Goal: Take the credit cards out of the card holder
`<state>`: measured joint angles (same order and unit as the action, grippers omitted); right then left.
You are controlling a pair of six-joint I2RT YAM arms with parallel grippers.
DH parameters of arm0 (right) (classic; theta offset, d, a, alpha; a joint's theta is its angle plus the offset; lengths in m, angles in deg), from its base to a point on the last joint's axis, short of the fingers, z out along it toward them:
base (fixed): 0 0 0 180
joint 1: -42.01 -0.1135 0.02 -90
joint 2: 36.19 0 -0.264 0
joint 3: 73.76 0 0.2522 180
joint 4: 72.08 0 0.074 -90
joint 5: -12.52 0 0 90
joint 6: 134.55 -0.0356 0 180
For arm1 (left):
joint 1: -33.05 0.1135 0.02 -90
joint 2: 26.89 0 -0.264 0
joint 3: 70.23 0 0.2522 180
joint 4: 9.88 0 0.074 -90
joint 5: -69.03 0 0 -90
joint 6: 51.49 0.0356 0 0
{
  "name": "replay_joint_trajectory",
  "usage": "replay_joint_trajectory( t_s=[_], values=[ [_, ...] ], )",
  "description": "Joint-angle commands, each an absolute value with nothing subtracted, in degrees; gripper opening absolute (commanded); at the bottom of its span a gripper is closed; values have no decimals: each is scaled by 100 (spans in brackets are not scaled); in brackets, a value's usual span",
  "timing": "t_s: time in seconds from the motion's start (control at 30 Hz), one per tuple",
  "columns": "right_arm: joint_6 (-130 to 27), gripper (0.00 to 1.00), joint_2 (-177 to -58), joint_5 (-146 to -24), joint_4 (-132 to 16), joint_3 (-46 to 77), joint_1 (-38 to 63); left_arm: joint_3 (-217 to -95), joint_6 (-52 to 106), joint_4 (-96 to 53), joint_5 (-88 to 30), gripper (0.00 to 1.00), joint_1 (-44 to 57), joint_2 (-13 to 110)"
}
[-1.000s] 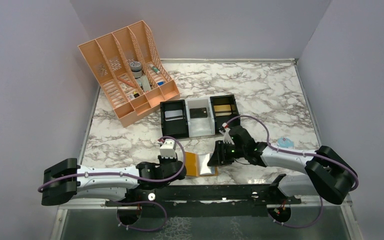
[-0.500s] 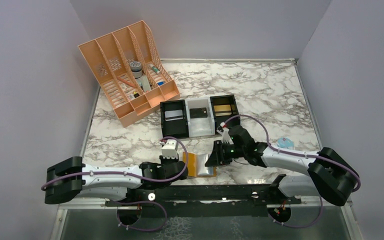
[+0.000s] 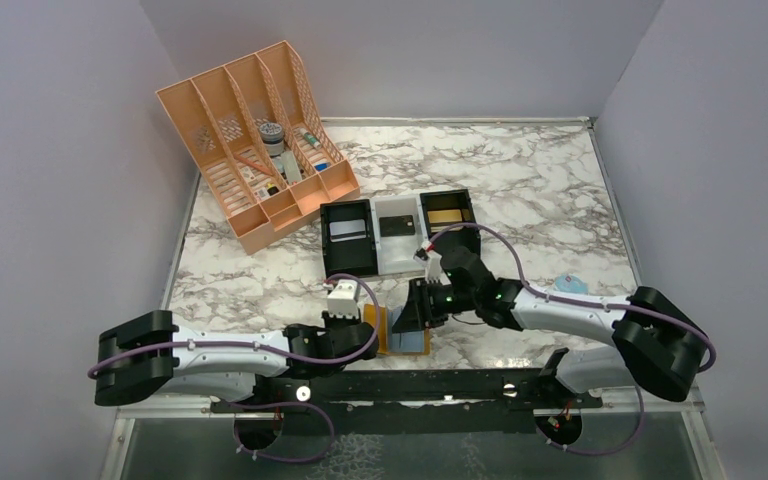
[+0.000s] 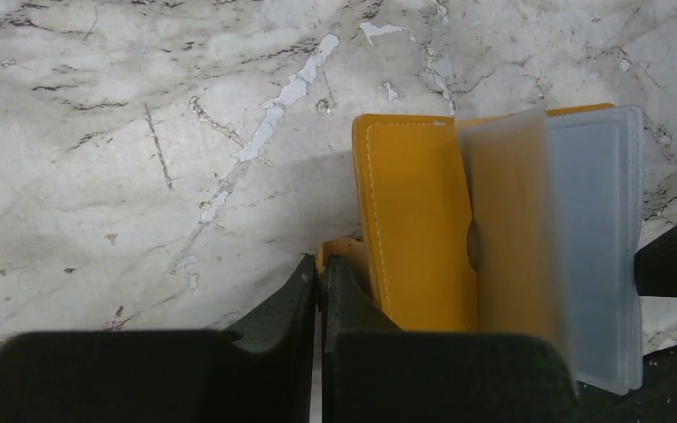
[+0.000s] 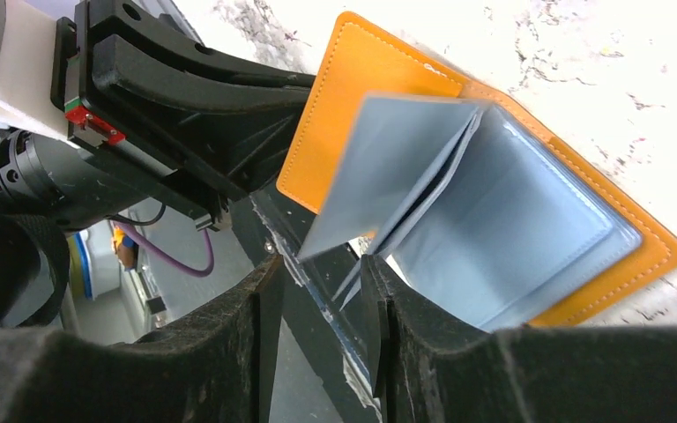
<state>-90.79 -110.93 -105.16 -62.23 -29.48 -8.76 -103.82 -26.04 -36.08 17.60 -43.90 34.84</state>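
My left jaws clench the tan flap of the card holder (image 4: 414, 229), lower centre of top view, at the worktop (image 3: 520, 170) near edge. My right jaws stand released, straddling a pale leaf (image 5: 388, 167); card or sleeve, can't tell. Risk: I pinch sleeve, drag holder off edge.

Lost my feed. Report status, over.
Status: left gripper shut on card holder, tan edge; right gripper open, straddling a raised pale leaf; holder lies open, nothing in the way.
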Motion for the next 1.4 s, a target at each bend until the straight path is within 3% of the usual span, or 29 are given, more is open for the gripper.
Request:
replay_joint_trajectory(
  t_s=[0.0, 0.67, 0.87, 0.9, 1.0, 1.07, 1.17, 1.37],
  values=[
    [-9086, 39, -11328, -10331, -6304, -2722, -1050, -10488, -2521, -3342, 1608, 0, -4395, 3555],
    [-8807, 39, -11486, -8477, -4906, -2379, -1313, -10341, -2857, -3894, 1704, 0, -4395, 3113],
    [-8624, 41, -11282, -8419, -4857, -2397, -1314, -10278, -2447, -3536, 1458, 0, -4395, 2760],
    [-8621, 42, -11233, -8447, -4914, -2421, -1318, -10253, -2321, -3386, 1342, 7, -4395, 2707],
    [-8643, 43, -11133, -8402, -5005, -2480, -1318, -10296, -2246, -3363, 1226, 51, -4395, 2602],
    [-8676, 44, -11104, -8345, -4991, -2485, -1319, -10364, -2284, -3536, 1244, 65, -4396, 2513],
    [-8735, 44, -11038, -8292, -5039, -2546, -1318, -10456, -2301, -3748, 1285, 71, -4395, 2296],
    [-8927, 45, -10810, -8212, -5327, -2827, -1318, -10575, -2218, -3780, 1248, 73, -4396, 1961]
  ],
)
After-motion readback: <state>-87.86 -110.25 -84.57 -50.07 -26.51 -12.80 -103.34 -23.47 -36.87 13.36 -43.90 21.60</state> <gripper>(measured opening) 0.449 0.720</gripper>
